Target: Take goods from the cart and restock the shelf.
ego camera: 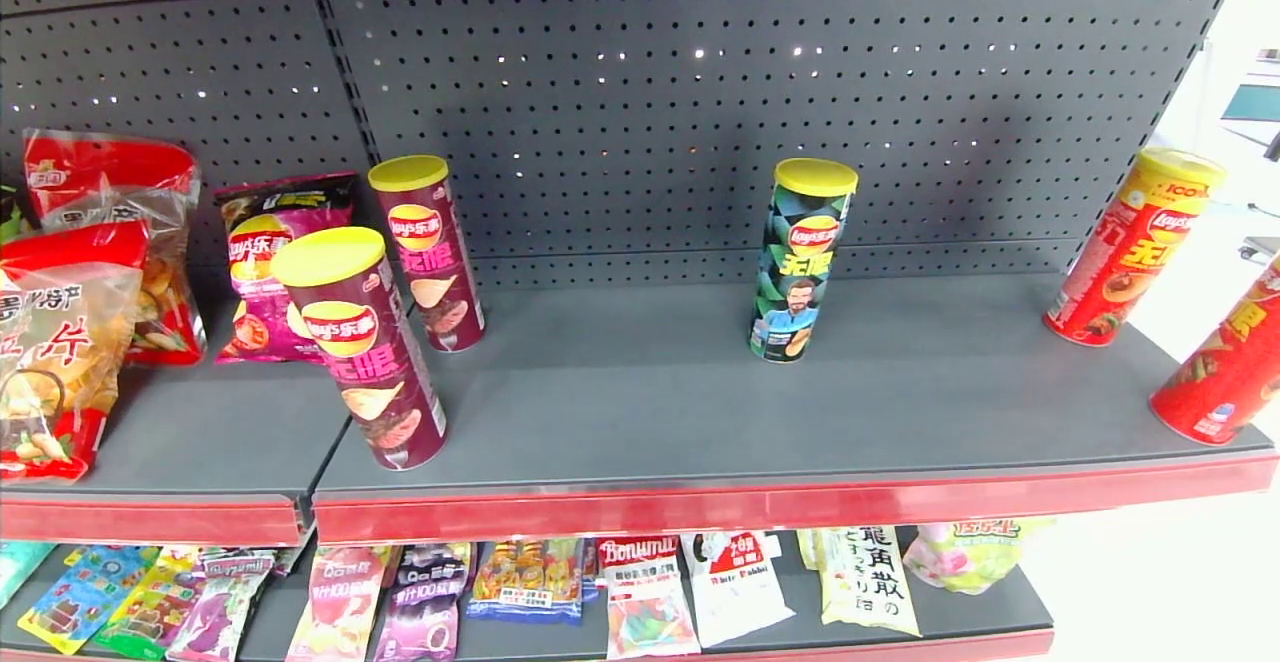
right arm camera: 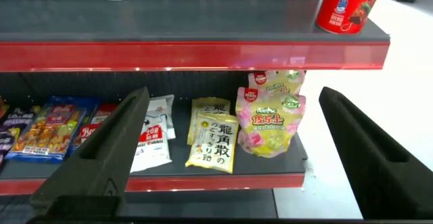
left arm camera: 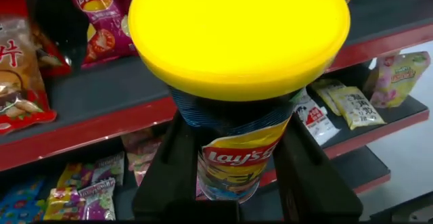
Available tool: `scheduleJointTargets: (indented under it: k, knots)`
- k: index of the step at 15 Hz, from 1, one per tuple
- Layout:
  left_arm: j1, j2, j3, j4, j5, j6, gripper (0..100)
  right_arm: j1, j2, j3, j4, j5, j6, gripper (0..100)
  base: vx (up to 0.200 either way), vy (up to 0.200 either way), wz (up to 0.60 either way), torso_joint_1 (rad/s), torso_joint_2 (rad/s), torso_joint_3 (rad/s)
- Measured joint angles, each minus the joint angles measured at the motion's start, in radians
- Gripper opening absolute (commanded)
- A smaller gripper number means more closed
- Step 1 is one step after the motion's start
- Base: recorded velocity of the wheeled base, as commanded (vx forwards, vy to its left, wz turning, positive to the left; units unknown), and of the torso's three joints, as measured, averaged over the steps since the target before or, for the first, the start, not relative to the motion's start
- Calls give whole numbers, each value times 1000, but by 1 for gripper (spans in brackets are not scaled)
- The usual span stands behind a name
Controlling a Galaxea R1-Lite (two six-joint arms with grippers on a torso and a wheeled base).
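Chip can [left arm camera: 238,48] — between left fingers [left arm camera: 166,176]

1. Head view: bright, diffuse light from above and in front. Shelf [ego camera: 650,402] deck evenly lit, almost no cast shadows under the goods.
2. Pinpoints of light through holes of pegboard [ego camera: 700,122]; lit from behind.
3. Far right blown out to white past the shelf end; floor [ego camera: 1150,592] washed out.
4. Strong wide-angle distortion: red edge strip [ego camera: 800,502] bowed, red cans [ego camera: 1135,247] at the right edge leaning outward.
5. Left wrist view: yellow lid [left arm camera: 240,34] of chip can [left arm camera: 237,166] evenly bright, no hot spot. Left gripper [left arm camera: 233,126] dark beneath it.
6. Right wrist view: pale glare along red edge strip. Lower shelf [right arm camera: 203,183] dimmer under the deck. Right gripper [right arm camera: 235,99] fingers [right arm camera: 101,163] near-black, floor beyond very bright.
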Motion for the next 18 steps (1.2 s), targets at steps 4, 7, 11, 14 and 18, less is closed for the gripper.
scheduleJointTargets:
  k: [4, 7, 11, 14, 18]
  knots:
    - [-1, 27, 11, -1, -33, -52, 0, 0, 2, -12, -8, 10, -2, 100, 0, 0, 0, 0, 0, 0]
    - [0, 72, -1, -13, -45, -62, 0, 32, 91, -172, -16, 47, 64, 100, 0, 0, 0, 0, 0, 0]
    - [3, 109, -8, -51, 1, -56, 0, 131, 337, -327, -44, 149, 108, 100, 0, 0, 0, 0, 0, 0]
    - [3, 139, -12, -99, 5, -56, 0, 204, 606, -356, -198, 202, 122, 100, 0, 0, 0, 0, 0, 0]
    - [2, 192, -18, -171, -5, -56, 0, 219, 1016, -402, -513, 369, 124, 100, 0, 0, 0, 0, 0, 0]
